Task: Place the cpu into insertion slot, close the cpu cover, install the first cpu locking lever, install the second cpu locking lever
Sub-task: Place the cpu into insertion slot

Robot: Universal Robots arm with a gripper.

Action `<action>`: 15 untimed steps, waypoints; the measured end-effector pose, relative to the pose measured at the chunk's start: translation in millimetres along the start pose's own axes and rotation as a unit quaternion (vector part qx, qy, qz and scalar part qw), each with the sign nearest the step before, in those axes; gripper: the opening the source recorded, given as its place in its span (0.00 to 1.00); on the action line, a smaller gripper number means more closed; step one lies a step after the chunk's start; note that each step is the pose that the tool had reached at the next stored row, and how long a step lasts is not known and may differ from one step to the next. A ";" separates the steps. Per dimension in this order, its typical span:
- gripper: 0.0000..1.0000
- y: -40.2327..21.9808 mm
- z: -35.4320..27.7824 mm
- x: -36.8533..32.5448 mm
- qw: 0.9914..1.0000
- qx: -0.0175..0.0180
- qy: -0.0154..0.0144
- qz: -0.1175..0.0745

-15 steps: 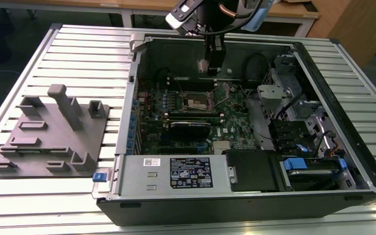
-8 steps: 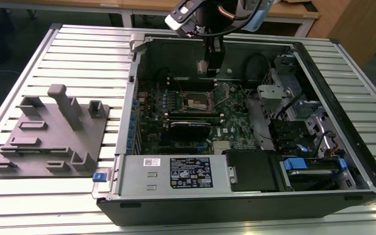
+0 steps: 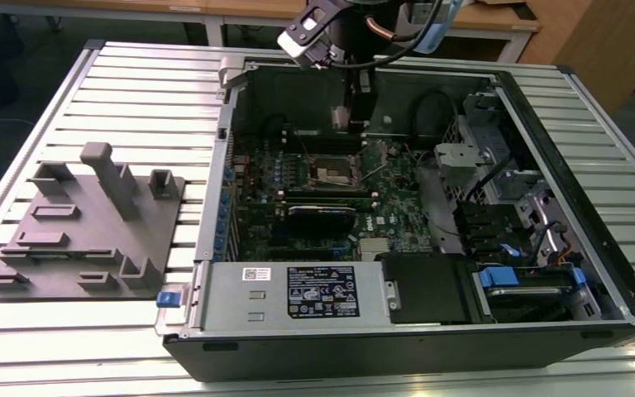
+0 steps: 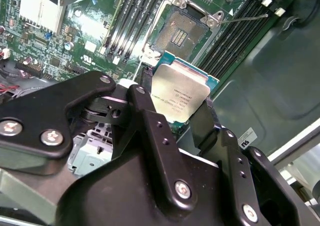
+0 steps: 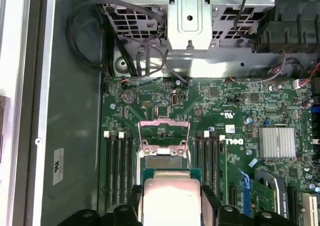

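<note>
gripper (image 4: pixel 177 111) narrowed onto the cpu (image 4: pixel 180 94); black fingers (image 4: pixel 145 111) press on two opposite edges, silver top facing the second wrist camera. same grasp in the first wrist view: cpu (image 5: pixel 171 196) between the two fingers (image 5: pixel 210 202).

cpu hangs over the slot (image 4: pixel 182 31), apart from it, not seated. slot bare, pale grid centre exposed. in the first wrist view the slot (image 5: pixel 164 162) lies just beyond the cpu's far edge, and the cover (image 5: pixel 164 122) stands swung up, open, at the slot's far side. thin wire lever (image 4: pixel 245 19) sticks out from a slot corner, unlatched.

memory slots (image 5: pixel 117 166) run along both sides of the slot on the green board (image 5: pixel 235 101). finned heatsink (image 5: pixel 276 142) sits further out on the board.

exterior view: gripper (image 3: pixel 353 116) reaches down into the open case (image 3: pixel 582 248), above the slot (image 3: pixel 336 170). power supply (image 3: pixel 317 291) fills the case's near edge. grey fixture plate (image 3: pixel 86 240) lies outside the case at the exterior view's left, on the slatted table (image 3: pixel 130 74).
</note>
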State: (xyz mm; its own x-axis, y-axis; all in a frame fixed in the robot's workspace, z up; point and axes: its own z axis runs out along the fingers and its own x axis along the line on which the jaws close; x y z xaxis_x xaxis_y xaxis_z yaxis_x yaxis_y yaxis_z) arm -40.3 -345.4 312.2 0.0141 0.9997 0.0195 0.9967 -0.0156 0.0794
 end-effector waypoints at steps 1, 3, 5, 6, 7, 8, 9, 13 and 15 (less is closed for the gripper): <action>0.54 -0.1 1.3 0.0 1.000 0.000 0.000 0.000; 0.54 -0.4 4.6 -0.1 1.000 0.000 0.000 0.000; 0.54 -0.8 8.2 -0.2 1.000 0.000 0.000 0.000; 0.54 -0.9 10.0 -0.2 1.000 0.000 0.000 0.000; 0.54 -1.1 12.0 -0.2 1.000 0.000 0.000 0.000; 0.54 -1.3 13.8 -0.3 1.000 0.000 0.000 0.000; 0.54 -1.4 15.6 -0.3 1.000 0.000 0.000 0.000; 0.54 -2.0 22.7 -0.5 1.000 0.000 0.000 0.000; 0.54 -2.6 28.4 -0.6 1.000 0.000 0.000 0.000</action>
State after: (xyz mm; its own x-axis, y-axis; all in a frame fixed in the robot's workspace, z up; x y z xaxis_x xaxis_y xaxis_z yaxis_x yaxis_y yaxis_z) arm -40.6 -345.4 283.7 0.0149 0.9997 0.0195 0.9967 -0.0164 0.0794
